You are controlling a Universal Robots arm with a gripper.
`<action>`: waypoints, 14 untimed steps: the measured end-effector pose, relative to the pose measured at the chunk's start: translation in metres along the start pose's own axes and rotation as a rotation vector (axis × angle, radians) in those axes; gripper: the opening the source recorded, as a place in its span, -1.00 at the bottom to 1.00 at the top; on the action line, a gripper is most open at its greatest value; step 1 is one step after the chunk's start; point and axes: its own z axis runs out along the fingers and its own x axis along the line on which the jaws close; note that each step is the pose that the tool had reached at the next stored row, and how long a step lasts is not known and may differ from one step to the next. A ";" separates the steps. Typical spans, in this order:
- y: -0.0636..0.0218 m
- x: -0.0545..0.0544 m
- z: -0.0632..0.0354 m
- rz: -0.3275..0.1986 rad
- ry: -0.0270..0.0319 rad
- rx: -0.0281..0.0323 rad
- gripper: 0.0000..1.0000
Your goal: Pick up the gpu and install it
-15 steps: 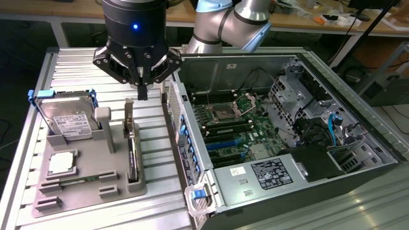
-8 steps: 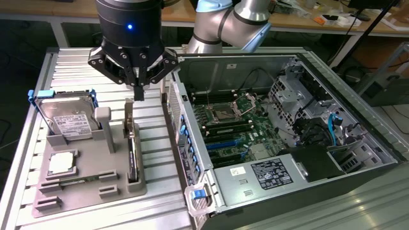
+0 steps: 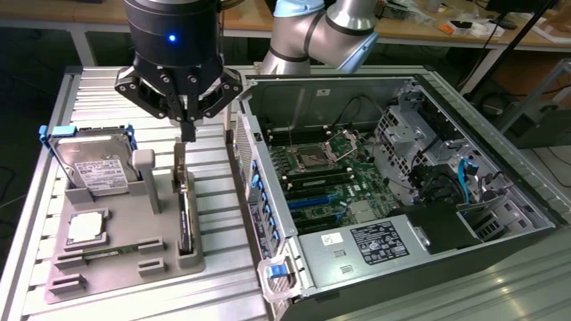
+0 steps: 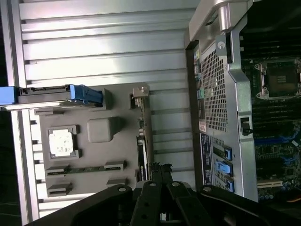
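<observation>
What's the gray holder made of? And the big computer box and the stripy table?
The gray holder looks like matte plastic: dull, even gray, blocky shapes. The computer case looks like bare sheet metal: silvery, thin folded edges, punched holes. The table seems aluminium: pale, shiny grooved slats.

Bright, even light from above; glare whitens the ribbed table (image 4: 108,47) beyond the gripper (image 4: 157,168), whose body shows dark.

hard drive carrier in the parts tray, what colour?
Blue. The hard drive carrier shows best in the exterior view.
</observation>
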 end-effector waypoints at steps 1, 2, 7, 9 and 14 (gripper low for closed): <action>-0.0003 0.001 0.0000 0.000 0.0000 -0.0001 -0.79; -0.0006 0.001 0.0000 0.000 -0.0001 -0.0001 -0.79; -0.0022 0.005 -0.0001 0.000 -0.0001 -0.0001 -0.79; -0.0031 0.006 -0.0003 0.000 0.0000 0.0000 -0.79; -0.0059 0.011 -0.0005 0.000 0.0000 0.0000 -0.79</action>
